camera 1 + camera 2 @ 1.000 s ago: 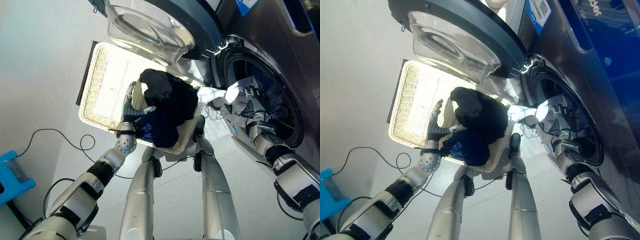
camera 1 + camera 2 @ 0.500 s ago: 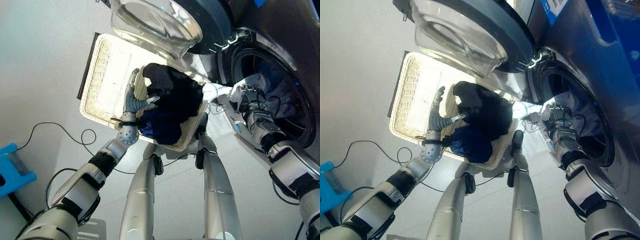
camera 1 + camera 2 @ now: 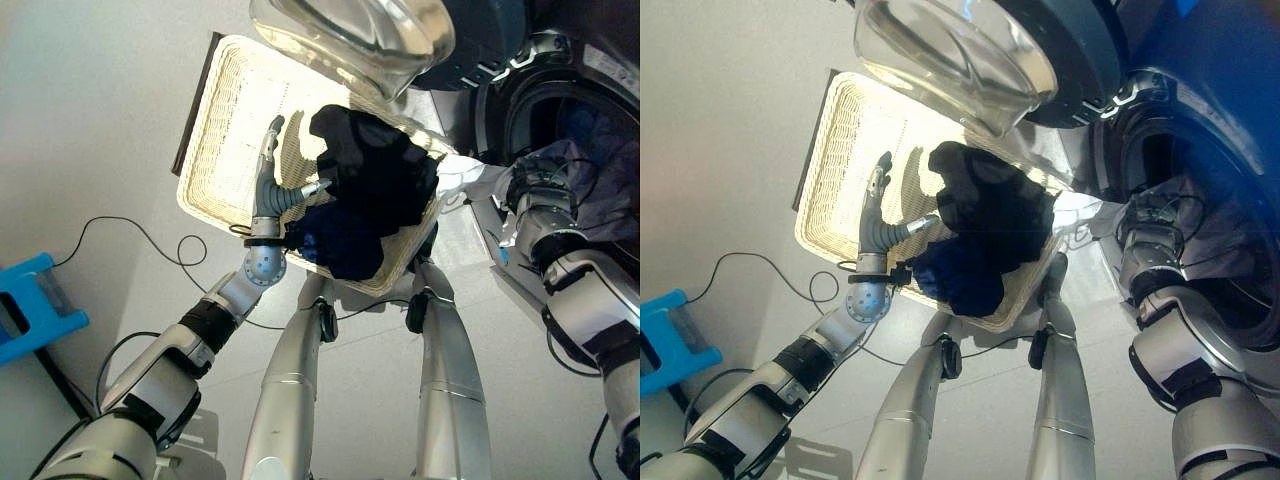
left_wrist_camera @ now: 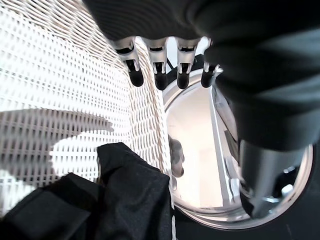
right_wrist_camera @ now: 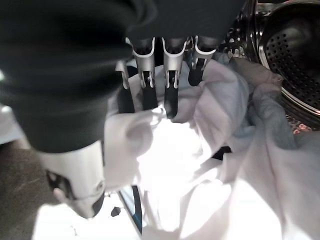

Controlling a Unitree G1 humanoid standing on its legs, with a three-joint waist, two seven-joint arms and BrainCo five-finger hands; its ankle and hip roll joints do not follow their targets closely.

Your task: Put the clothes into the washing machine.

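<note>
A white wicker basket (image 3: 215, 130) holds a black garment (image 3: 375, 175) piled over a dark blue one (image 3: 345, 240). My left hand (image 3: 265, 190) hovers above the basket, fingers (image 4: 160, 65) straight, thumb clear of the black garment's edge (image 4: 125, 180), gripping nothing. My right hand (image 3: 535, 190) is at the mouth of the washing machine's drum (image 3: 590, 120). Its fingers (image 5: 167, 85) lie fairly straight on a white cloth (image 5: 170, 165), which hangs out over the drum's rim (image 3: 470, 180). Grey cloth (image 5: 270, 115) lies deeper in the drum.
The washer's round glass door (image 3: 370, 30) hangs open over the basket's far end. A blue stool (image 3: 35, 305) stands on the pale floor to the left. The basket's left half shows bare wicker.
The whole picture has shifted, so the camera moved. My left hand stays roughly where it was over the basket, while my right hand has lowered and turned at the drum's mouth; the white cloth still trails over the rim.
</note>
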